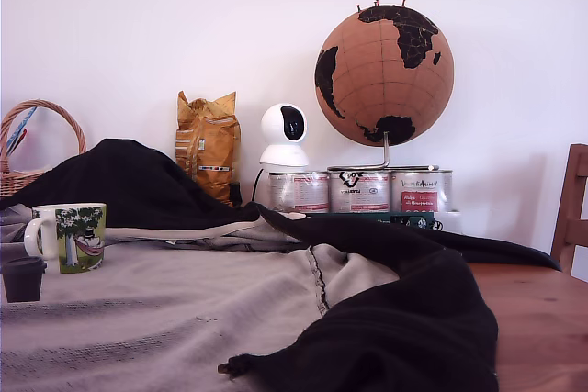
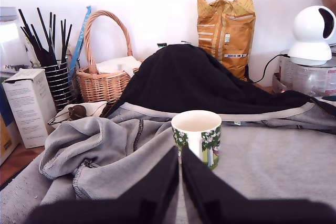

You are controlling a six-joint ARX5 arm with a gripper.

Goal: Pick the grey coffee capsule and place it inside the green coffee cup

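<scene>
The green coffee cup (image 1: 72, 236) stands on grey cloth at the exterior view's left, white handle pointing left, tree and hammock print facing the camera. The grey coffee capsule (image 1: 23, 279) sits just in front of it and further left, upright on the cloth, near the frame edge. In the wrist view the cup (image 2: 197, 135) is straight ahead, just beyond my gripper (image 2: 180, 151). Its two dark fingers (image 2: 157, 182) meet at the tips with only a thin slit between them and nothing held. The capsule does not show in the wrist view. The arm is out of the exterior view.
A black garment (image 1: 386, 319) and a grey garment (image 2: 94, 150) lie bunched over the table. Behind stand a wicker basket (image 2: 105, 80), an orange bag (image 1: 208, 144), a white camera (image 1: 284, 135), three tins (image 1: 358, 190), a cork globe (image 1: 384, 75) and a white carton (image 2: 29, 106).
</scene>
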